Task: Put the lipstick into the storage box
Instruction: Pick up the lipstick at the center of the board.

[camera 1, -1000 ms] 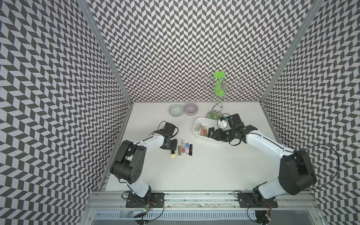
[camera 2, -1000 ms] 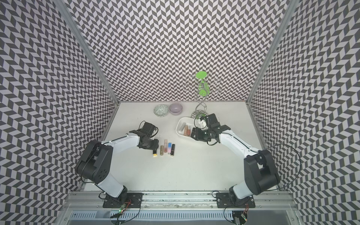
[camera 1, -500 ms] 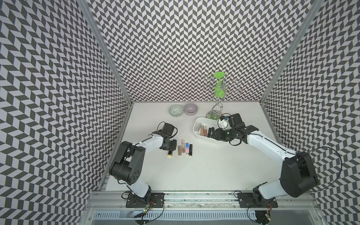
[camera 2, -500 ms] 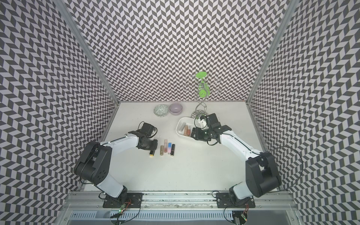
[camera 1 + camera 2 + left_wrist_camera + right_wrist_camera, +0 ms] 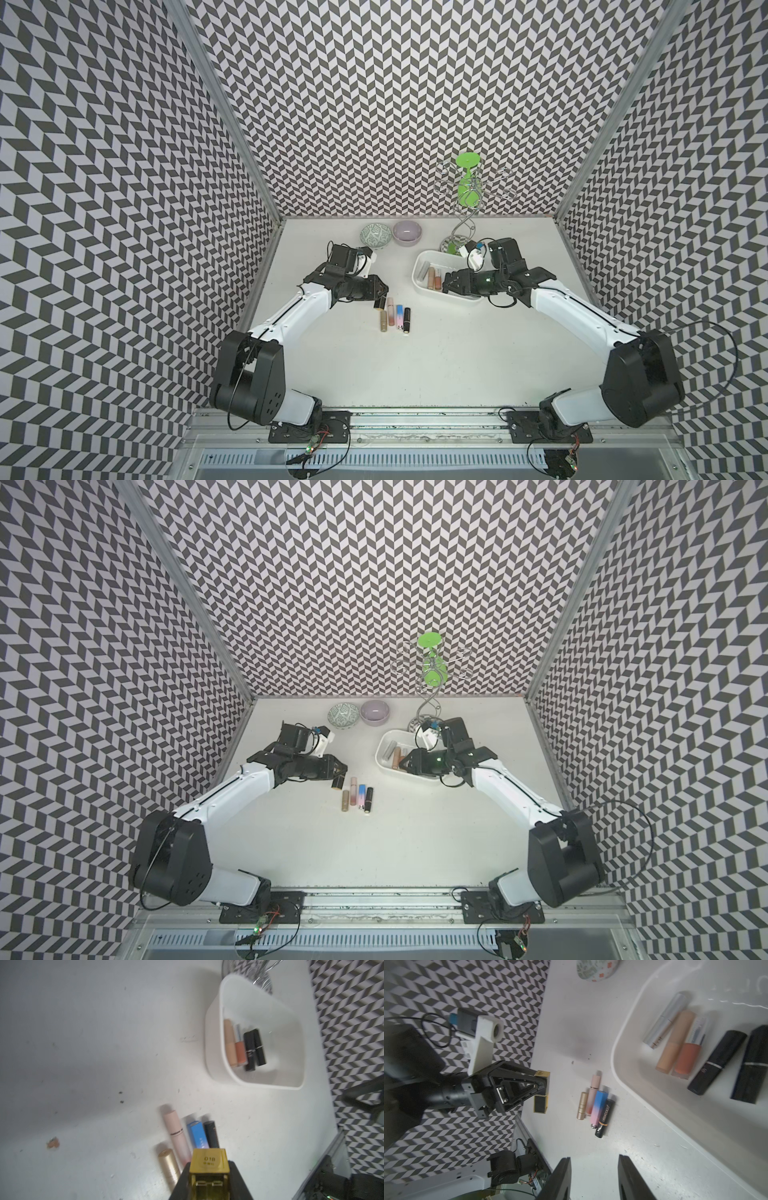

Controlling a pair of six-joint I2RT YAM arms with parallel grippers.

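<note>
My left gripper (image 5: 377, 294) is shut on a square gold-and-black lipstick (image 5: 208, 1164), held well above the table at the back left end of a row of lipsticks. That row holds a gold tube (image 5: 383, 322), a pink one (image 5: 391, 311), a blue-pink one (image 5: 400, 316) and a black one (image 5: 407, 319). The white storage box (image 5: 417, 266) lies to the right, with several lipsticks in it, among them two black ones (image 5: 716, 1061). My right gripper (image 5: 593, 1167) is open and empty, high over the box's near edge (image 5: 380, 750).
A green-patterned bowl (image 5: 375, 235) and a lilac bowl (image 5: 407, 231) stand at the back of the table. A wire stand with a green top (image 5: 467, 183) rises right behind the box. Patterned walls close in the left, right and back.
My left gripper has shut on the gold-and-black lipstick and raised it off the end of the row. The right gripper's jaws have parted a little wider.
</note>
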